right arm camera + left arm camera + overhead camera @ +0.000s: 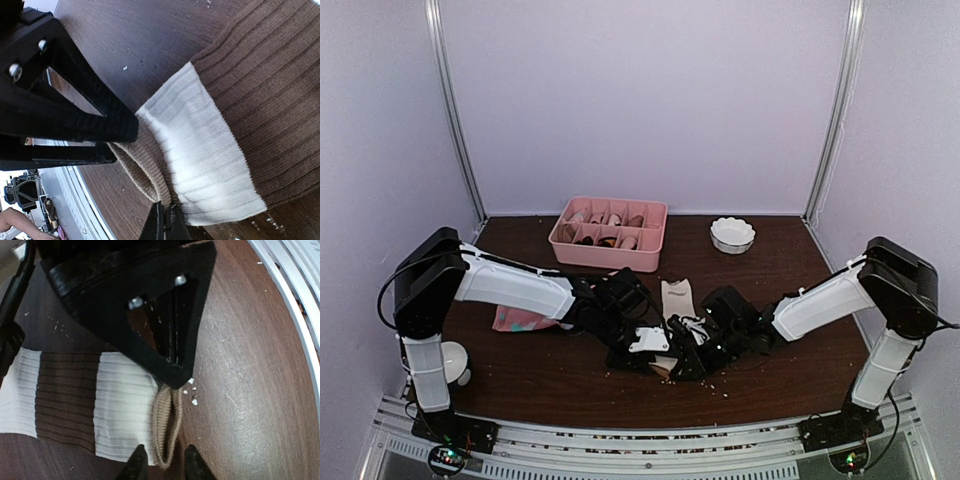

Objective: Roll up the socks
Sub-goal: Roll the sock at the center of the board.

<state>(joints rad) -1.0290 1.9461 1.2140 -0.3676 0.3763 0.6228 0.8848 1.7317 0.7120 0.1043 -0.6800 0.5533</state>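
The cream sock (676, 298) with brown bands lies flat at the table's middle front. In the left wrist view its white and brown ribbing (120, 405) ends in a tan cuff (167, 425). My left gripper (165, 466) is open, one fingertip on each side of that cuff. My right gripper (164, 225) is shut on the cuff's edge (150, 175), where it meets the white band (200, 165). Both grippers meet over the sock's near end, left (655, 345) and right (698, 345). The pink sock (520, 320) lies partly hidden under my left arm.
A pink divided tray (560, 240) holding several rolled items stands at the back centre. A white bowl (732, 235) sits to its right. A white round object (455, 362) is by the left arm's base. The metal rail (295, 305) runs along the near edge.
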